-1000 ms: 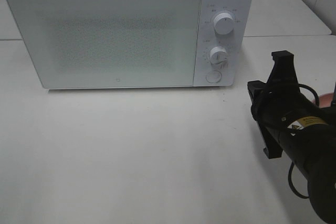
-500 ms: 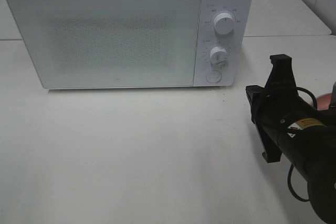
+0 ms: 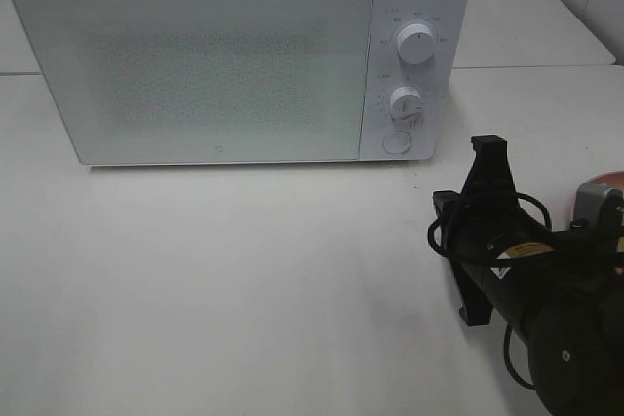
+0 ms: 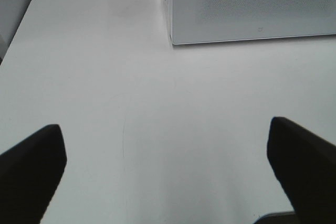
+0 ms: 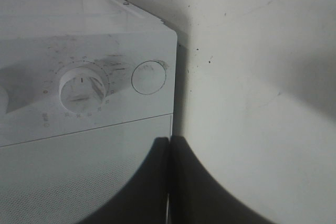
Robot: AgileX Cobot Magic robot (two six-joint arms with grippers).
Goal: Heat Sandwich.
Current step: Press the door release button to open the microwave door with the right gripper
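The white counter [image 3: 244, 289] carries the microwave [image 3: 214, 65], its door closed. The right arm [image 3: 546, 289] lies off the microwave's front right corner, and its right claw [image 5: 169, 142] is pressed fully together on nothing, facing the microwave's round button [image 5: 148, 78]. The left claw [image 4: 168, 171] gapes wide and empty before the microwave's front left corner. Where the sandwich is cannot be told.

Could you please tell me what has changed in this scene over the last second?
The right gripper, jaws shut and holding nothing, has drawn back from the microwave, toward the high camera and slightly leftward in that view. Nothing was grasped or released. The microwave stays closed and in place, the pink plate remains at the right edge behind the arm, and the left gripper stays open.
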